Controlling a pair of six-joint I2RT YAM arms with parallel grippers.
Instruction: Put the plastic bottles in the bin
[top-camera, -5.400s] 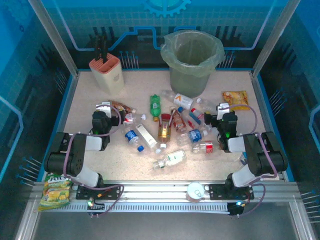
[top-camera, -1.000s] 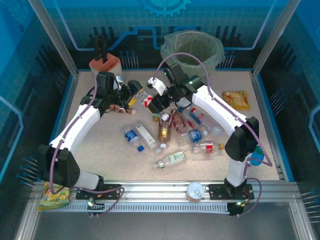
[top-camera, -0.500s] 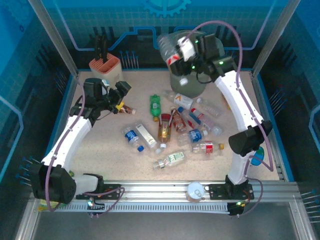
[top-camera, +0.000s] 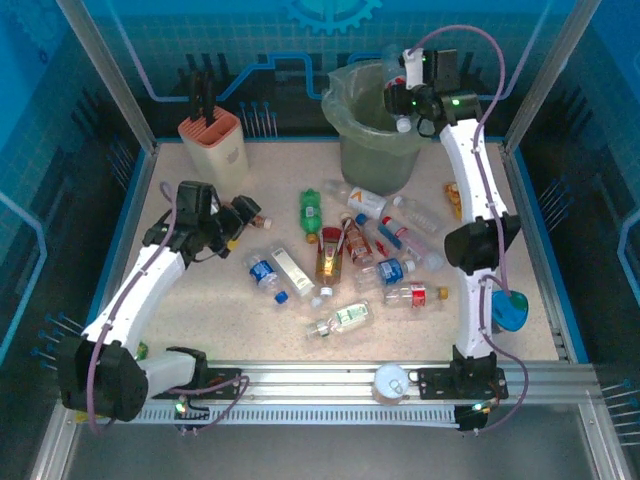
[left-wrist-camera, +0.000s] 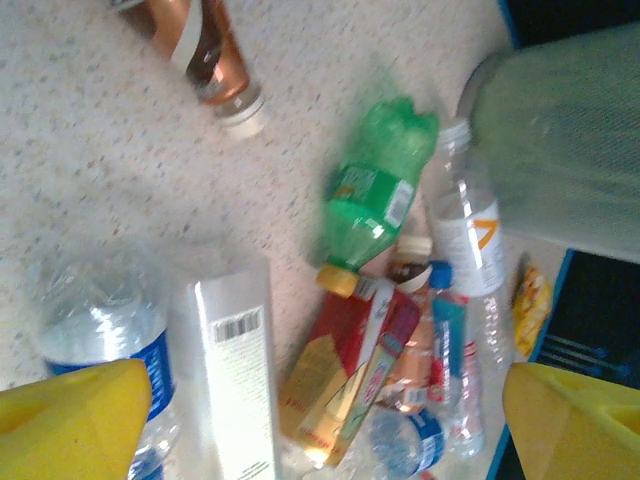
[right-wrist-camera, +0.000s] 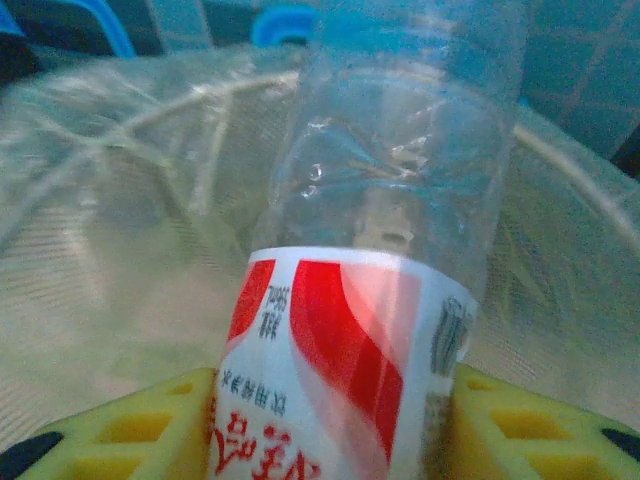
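The right gripper (top-camera: 404, 94) is clamped on a red-label bottle (right-wrist-camera: 350, 330) above the bin (top-camera: 375, 155); its wrist view shows the greenish liner (right-wrist-camera: 120, 250) just behind. The left gripper (top-camera: 243, 215) hangs, jaws wide apart, near the loose bottles (top-camera: 340, 262) on the table (top-camera: 200, 320). Its wrist view shows a green bottle (left-wrist-camera: 375, 195) and an amber bottle (left-wrist-camera: 205, 50). A knife block (top-camera: 213, 140) stands left of the bin, well apart from it

Speckled beige tabletop (top-camera: 200, 300). Grey bin (top-camera: 375, 150) with greenish liner at far edge, right of centre. Peach knife block (top-camera: 215, 145) near far-left corner. Plastic bottles (top-camera: 330, 258) lying scattered mid-table, green bottle (top-camera: 311, 212) among them. Snack bag (top-camera: 452, 197) near right edge.
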